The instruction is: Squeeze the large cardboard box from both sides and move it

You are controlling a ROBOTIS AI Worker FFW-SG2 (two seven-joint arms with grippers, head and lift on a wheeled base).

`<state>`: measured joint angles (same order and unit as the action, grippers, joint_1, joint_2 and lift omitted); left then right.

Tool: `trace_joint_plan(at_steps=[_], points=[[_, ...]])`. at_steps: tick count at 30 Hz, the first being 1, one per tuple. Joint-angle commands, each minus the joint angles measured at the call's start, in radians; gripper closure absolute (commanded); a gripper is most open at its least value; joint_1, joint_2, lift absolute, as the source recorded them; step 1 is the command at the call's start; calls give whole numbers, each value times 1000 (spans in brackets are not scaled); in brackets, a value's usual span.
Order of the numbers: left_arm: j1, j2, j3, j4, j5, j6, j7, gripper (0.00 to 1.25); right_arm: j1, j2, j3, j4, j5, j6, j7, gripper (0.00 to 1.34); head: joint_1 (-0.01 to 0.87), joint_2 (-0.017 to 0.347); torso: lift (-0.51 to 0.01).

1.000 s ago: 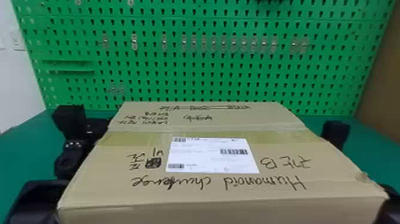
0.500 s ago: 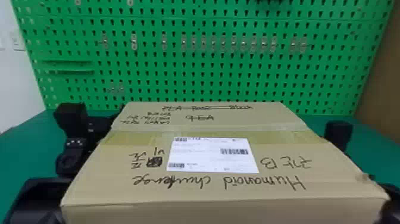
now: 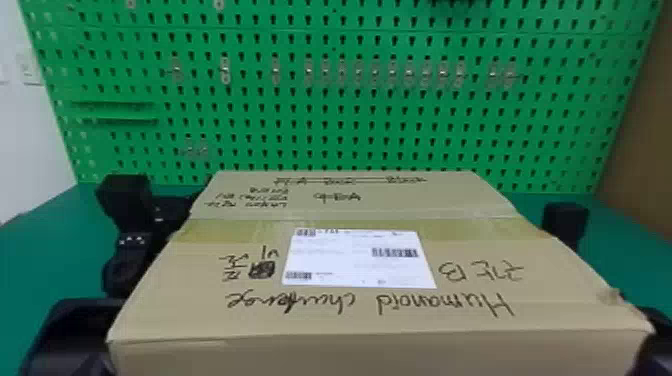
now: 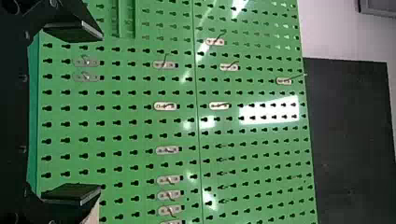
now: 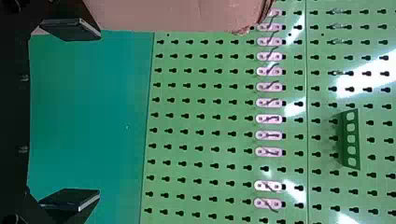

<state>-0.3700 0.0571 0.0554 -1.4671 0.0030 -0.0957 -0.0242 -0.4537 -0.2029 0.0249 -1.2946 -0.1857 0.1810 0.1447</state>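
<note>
From where I stand, the large brown cardboard box (image 3: 365,216) lies flat side up between the robot's two arms, over the green worktop (image 3: 30,250); whether it rests on it or hangs just above, I can't tell. Its top carries black handwriting, a band of yellowish tape (image 3: 460,229) and a white paper label (image 3: 357,260). The black left claw (image 3: 172,214) is beside the box's left side, the black right claw (image 3: 566,222) beside its right. Up close, the left claw (image 4: 95,114) is spread wide, one finger near the cardboard; the right claw (image 5: 95,114) is just as wide, the box beside one finger, outside the gap. Contact is hard to judge. Behind stands a green perforated pegboard (image 3: 350,125) with small metal hooks (image 3: 375,71).
</note>
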Motion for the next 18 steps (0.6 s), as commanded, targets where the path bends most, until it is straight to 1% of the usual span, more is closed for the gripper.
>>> trace_joint_plan(at_steps=[1, 18], points=[[-3, -5, -2, 5, 3, -4, 0, 127, -2, 0, 1, 0, -1, 0, -1, 101, 425, 51, -209], [-3, -5, -8, 7, 3, -6, 0, 127, 0, 2, 15, 0, -6, 0, 1, 101, 425, 51, -209]])
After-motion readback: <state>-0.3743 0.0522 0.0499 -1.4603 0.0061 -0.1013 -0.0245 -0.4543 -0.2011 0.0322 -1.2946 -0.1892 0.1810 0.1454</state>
